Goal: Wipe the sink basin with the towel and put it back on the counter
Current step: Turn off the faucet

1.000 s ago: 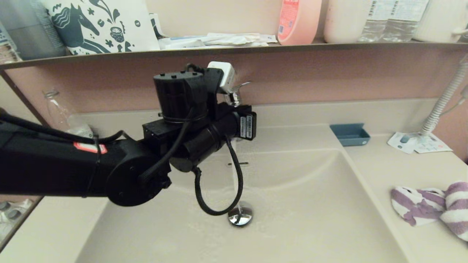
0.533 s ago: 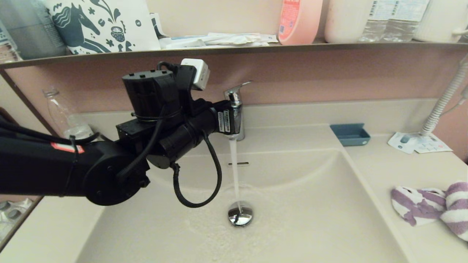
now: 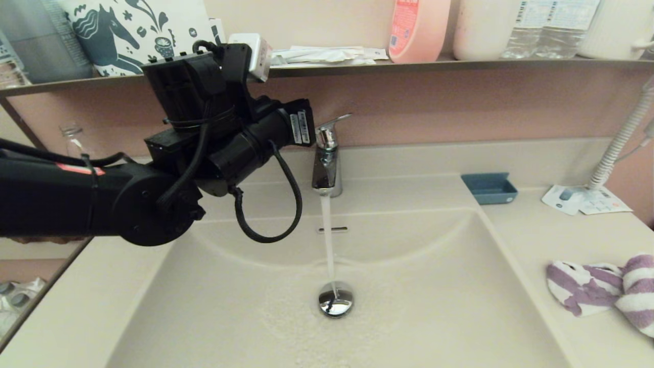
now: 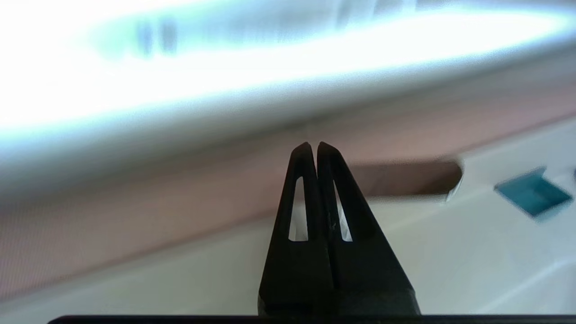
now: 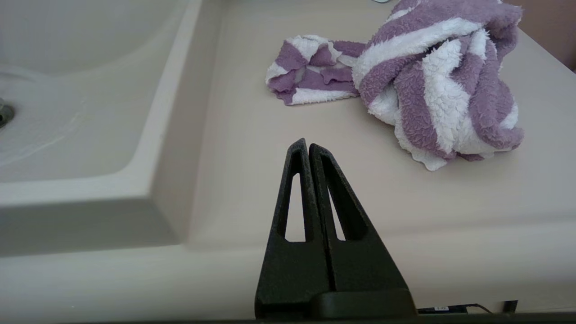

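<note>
The purple and white striped towel point(image 3: 603, 289) lies bunched on the counter point(image 3: 531, 240) to the right of the sink basin point(image 3: 409, 286); the right wrist view shows the towel point(image 5: 418, 76) too. My right gripper point(image 5: 308, 145) hovers low over the counter's front edge, short of the towel, shut and empty. My left arm point(image 3: 168, 174) is raised over the basin's back left corner, left of the faucet point(image 3: 326, 158). The left gripper point(image 4: 313, 145) is shut on nothing and points at the pink wall. Water runs from the faucet onto the chrome drain plug point(image 3: 335, 300).
A blue tray point(image 3: 489, 187) sits on the counter behind the basin's right corner, with a printed paper card point(image 3: 582, 199) and a white hose point(image 3: 621, 135) further right. A shelf point(image 3: 409, 65) above the wall carries bottles and papers. A clear bottle point(image 3: 74, 140) stands at the far left.
My left arm has pulled away from the faucet, moving left and upward. The faucet lever stays raised and the water keeps running. The towel has not moved.
</note>
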{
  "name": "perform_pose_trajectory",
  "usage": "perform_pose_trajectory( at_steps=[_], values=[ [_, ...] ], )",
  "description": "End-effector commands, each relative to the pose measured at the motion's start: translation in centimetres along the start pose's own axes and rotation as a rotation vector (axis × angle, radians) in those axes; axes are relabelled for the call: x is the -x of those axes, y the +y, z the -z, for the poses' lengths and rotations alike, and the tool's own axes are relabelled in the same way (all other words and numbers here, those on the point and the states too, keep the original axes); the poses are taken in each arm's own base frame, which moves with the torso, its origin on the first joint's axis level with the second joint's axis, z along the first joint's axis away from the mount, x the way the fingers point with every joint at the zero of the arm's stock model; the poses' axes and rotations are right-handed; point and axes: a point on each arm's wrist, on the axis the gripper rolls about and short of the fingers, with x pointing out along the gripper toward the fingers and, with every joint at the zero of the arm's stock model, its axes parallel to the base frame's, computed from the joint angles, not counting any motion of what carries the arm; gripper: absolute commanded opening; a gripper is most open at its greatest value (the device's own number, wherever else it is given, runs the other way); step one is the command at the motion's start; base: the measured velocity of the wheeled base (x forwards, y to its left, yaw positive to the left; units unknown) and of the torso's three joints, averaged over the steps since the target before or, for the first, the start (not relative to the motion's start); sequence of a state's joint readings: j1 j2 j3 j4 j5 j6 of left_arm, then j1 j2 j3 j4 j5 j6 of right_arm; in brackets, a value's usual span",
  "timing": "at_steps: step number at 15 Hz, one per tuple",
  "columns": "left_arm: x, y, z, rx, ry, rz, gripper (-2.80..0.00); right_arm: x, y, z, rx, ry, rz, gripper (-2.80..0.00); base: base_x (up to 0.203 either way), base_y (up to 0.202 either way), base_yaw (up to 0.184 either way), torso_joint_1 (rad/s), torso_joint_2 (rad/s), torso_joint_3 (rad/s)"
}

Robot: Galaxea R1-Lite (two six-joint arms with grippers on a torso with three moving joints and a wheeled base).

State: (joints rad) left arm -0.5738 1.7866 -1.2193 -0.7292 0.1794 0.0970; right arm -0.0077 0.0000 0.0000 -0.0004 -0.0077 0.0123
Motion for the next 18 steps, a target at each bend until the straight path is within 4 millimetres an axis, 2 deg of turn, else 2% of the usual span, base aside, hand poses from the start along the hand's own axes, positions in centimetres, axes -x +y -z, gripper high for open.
perform_pose_trajectory(
  at_steps=[1,8,11,18],
  values=[
    [-1.1,-0.2,-0.4,0.000,-0.030,-0.004,-2.80,0.0,0.0,0.0,0.000,0.000,0.000,-2.80,0.000,0.000,0.000,0.000,0.00,0.000],
    [-2.3,-3.4,-0.1,-0.007,-0.042,0.056,-2.80,0.0,0.0,0.0,0.000,0.000,0.000,-2.80,0.000,0.000,0.000,0.000,0.00,0.000],
    [-1.9,-4.9,0.2,-0.003,-0.029,0.085,-2.80,0.0,0.0,0.0,0.000,0.000,0.000,-2.80,0.000,0.000,0.000,0.000,0.00,0.000],
    [-0.6,-7.3,2.4,-0.012,0.046,0.130,-2.80,0.0,0.0,0.0,0.000,0.000,0.000,-2.80,0.000,0.000,0.000,0.000,0.00,0.000]
  ],
)
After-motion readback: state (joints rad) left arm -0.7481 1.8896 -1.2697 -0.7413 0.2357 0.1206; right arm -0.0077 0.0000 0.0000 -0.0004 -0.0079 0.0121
